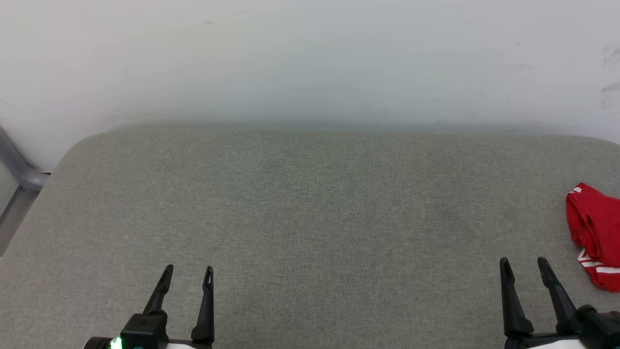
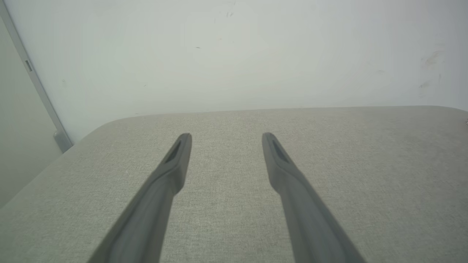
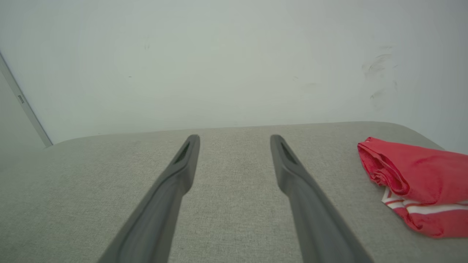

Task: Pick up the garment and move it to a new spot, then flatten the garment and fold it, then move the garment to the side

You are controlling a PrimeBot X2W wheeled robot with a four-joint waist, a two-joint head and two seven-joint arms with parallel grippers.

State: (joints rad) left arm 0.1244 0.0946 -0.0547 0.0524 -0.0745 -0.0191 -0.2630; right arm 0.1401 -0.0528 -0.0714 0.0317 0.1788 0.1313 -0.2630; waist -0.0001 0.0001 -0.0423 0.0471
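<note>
Nearest to me, the left claw (image 1: 189,268) and the right claw (image 1: 522,260) sit low at the front of the grey cloth-covered worktop (image 1: 310,208). Each has its two dark fingers spread wide with nothing between them, and both wrist views show the same gap. The jersey (image 1: 593,228) lies far out to my right, past the right claw and apart from it. It is a bunched red heap with a striped red-and-white band showing at its near side, and the head view's border cuts part of it off. In the right wrist view the jersey (image 3: 413,179) sits near the worktop's rounded far corner, with a pale wall (image 3: 234,62) behind. Its folds look loose rather than neat to me. Even so, this could be a heap waiting to be fetched or a finished bundle put aside, and I cannot settle which. My worry is that side. I cannot see how close the hidden part lies to the edge, so a nudge from the right claw might push it off. A pinch on such soft cloth might catch one layer and drag the heap open. A low finger could also snag the cover.
</note>
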